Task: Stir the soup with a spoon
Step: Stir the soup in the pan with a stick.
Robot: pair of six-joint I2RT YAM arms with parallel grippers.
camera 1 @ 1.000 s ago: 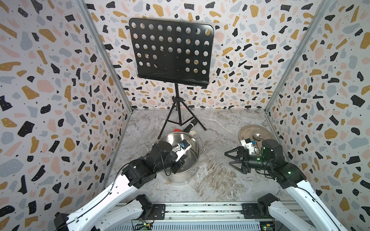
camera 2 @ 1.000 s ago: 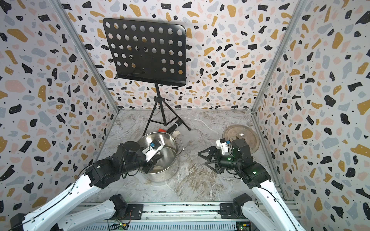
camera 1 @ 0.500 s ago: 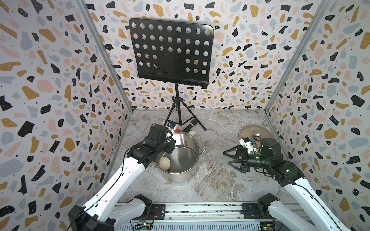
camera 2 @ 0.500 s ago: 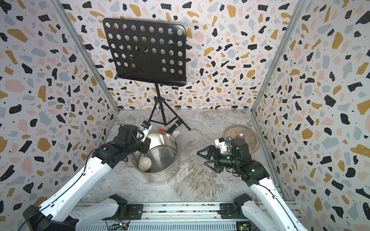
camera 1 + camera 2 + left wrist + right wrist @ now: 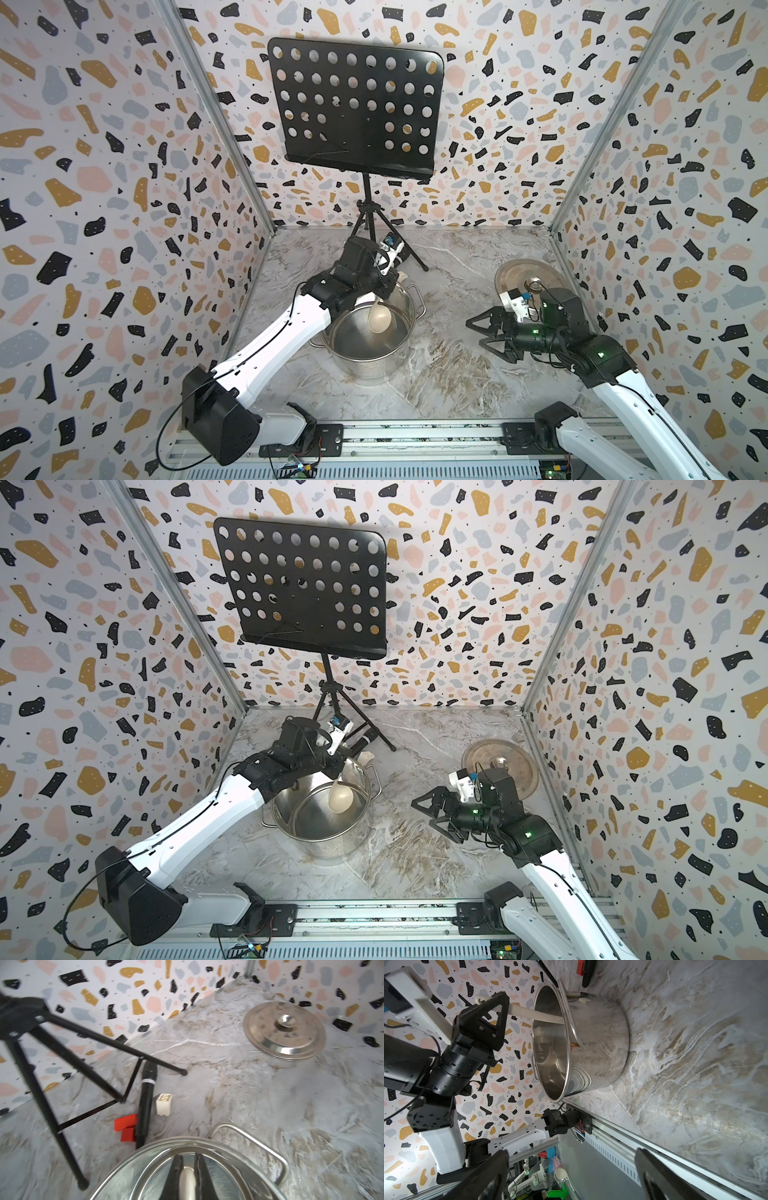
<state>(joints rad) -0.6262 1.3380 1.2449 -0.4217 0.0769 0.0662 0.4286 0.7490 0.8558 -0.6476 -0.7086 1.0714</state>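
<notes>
Left of centre on the marble table [image 5: 440, 374], the steel pot [image 5: 368, 370] stands upright with the spoon [image 5: 379, 321] dipped inside. The left gripper [image 5: 188, 1159] is clamped on the spoon's handle above the pot's far rim. The right gripper [image 5: 474, 332] hangs to the pot's right, jaws spread wide, near the lid [image 5: 515, 272].

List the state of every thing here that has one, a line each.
pot: upright, uncovered, no liquid visible.
spoon: gripped by its handle, bowl down inside the pot.
lid: off the pot, lying knob up on the table.
left gripper: shut on the spoon.
right gripper: open, empty, apart from the pot.
music stand: standing upright.
microphone: lying on the table.
</notes>
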